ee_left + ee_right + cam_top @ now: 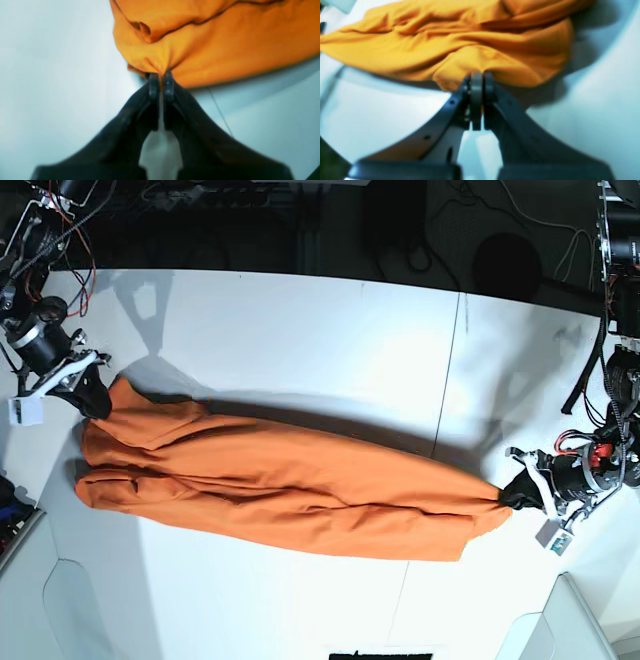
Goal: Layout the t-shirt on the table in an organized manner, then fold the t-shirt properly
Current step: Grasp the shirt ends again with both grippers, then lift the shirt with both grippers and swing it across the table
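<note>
- White tabletop [300, 320] lies bare on the far side of the cloth and along the near edge; a thin dark seam [447, 380] runs across it toward the right of the base view.
- Orange t-shirt [280, 485] stretches in a long band across the middle of the tabletop, from one hand to the other, well inside all edges.
- Its cloth is bunched lengthwise into soft folds and ridges (no sleeve or collar can be made out), wider at the base view's left end and tapering to a point at the right end.
- Left hand [161, 75] sits at the tapered end, well above the tabletop, jaws clenched on a small pinch of the shirt's edge.
- Right hand [480, 75] is at the wide end near the far left corner, angled down, jaws pressed together on a gathered fold of the shirt.
</note>
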